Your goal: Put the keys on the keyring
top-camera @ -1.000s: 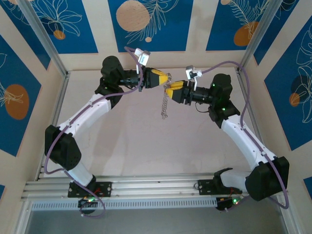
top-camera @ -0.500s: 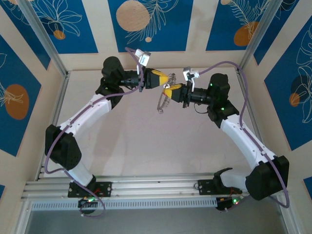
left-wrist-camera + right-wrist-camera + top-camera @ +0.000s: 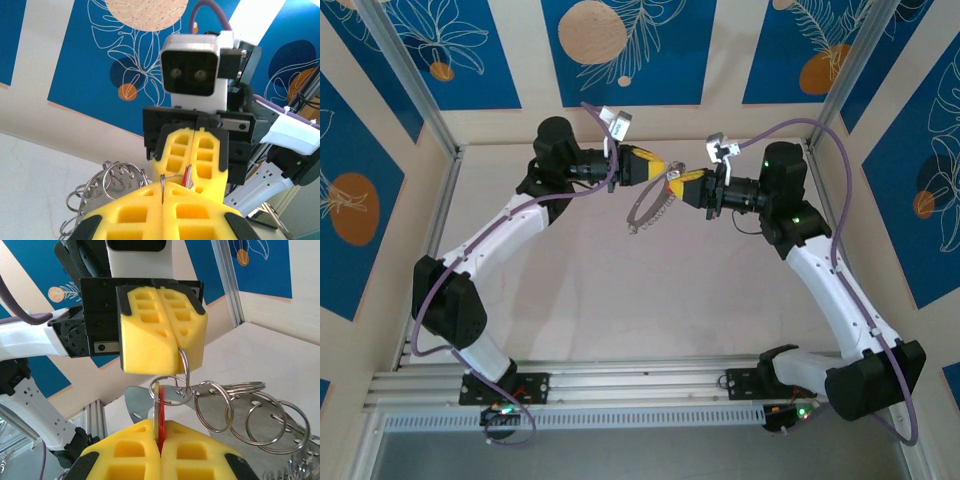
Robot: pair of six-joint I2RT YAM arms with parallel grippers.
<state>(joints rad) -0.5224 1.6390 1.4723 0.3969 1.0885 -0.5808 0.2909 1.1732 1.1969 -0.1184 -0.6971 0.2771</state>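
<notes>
Keyring [image 3: 187, 372] in closed left gripper [image 3: 174, 351], key [image 3: 161, 427] in closed right gripper [image 3: 160, 440].

No writing, number, brand mark or sign can be read anywhere. The blue printed wall panels [image 3: 665, 80] carry white leaf line drawings and orange discs, with no lettering on them.

Key: small flat red key with pale stem [image 3: 159, 415], upright, edge-on, tip at the end ring's rim.
Keyring: flat grey metal hoop with silver split rings [image 3: 220, 407] along its edge, suspended mid-air, trailing sideways.
</notes>
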